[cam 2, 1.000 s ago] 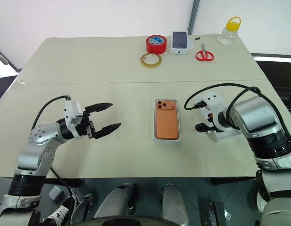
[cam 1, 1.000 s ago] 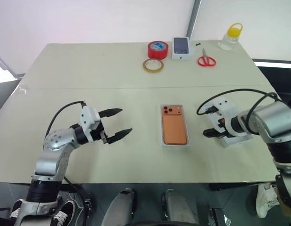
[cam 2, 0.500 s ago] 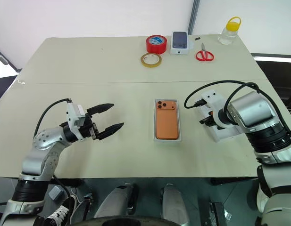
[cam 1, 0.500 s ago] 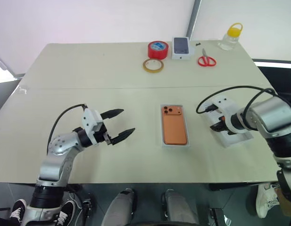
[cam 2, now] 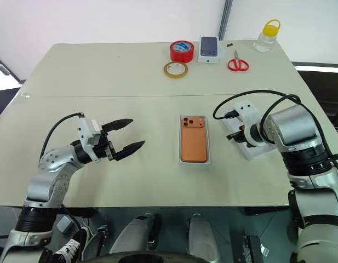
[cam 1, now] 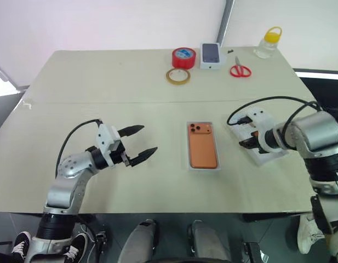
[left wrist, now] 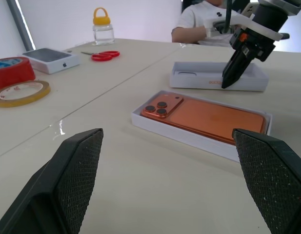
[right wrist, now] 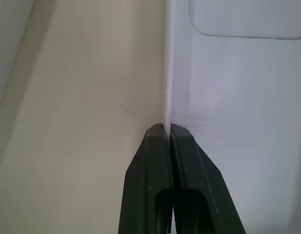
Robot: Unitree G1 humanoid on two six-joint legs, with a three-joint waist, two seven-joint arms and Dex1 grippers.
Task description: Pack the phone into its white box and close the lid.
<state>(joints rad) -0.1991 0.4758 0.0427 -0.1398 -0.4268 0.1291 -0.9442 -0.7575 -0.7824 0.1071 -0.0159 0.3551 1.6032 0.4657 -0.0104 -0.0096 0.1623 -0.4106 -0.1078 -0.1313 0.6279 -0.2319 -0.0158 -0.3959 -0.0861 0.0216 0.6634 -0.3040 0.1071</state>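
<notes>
Right gripper (right wrist: pixel 170 130): shut on the lid's (cam 1: pixel 267 155) thin wall, one finger on each side of the rim; seen at right centre of the head views, pointing down at the lid's near-left edge.
Left gripper (cam 1: pixel 141 143): wide open, nothing held; held above the table (cam 1: pixel 103 82) at left centre, fingers pointing toward the middle.
Phone (cam 1: pixel 203 145): orange, lying back-up inside the box, lenses at the far end; centre of the frame.
Box (left wrist: pixel 199 138): white, open, on the table at centre, between the two grippers; phone seated flat in it.
Lid (left wrist: pixel 216 78): white, open side up, on the table right of the box, apart from it; angled against the box's long axis.
Tape rolls: red roll (cam 1: pixel 183 57) and tan roll (cam 1: pixel 178 76) at upper centre, just beside each other.
Small box (cam 1: pixel 210 55): printed with a dark phone, upper centre, right of the red roll.
Scissors (cam 1: pixel 240 69): red handles, upper right.
Bottle (cam 1: pixel 268 43): clear, yellow cap, upper right corner of the table.
Person (left wrist: pixel 201 22): white sleeve seen behind the table in the left wrist view.
</notes>
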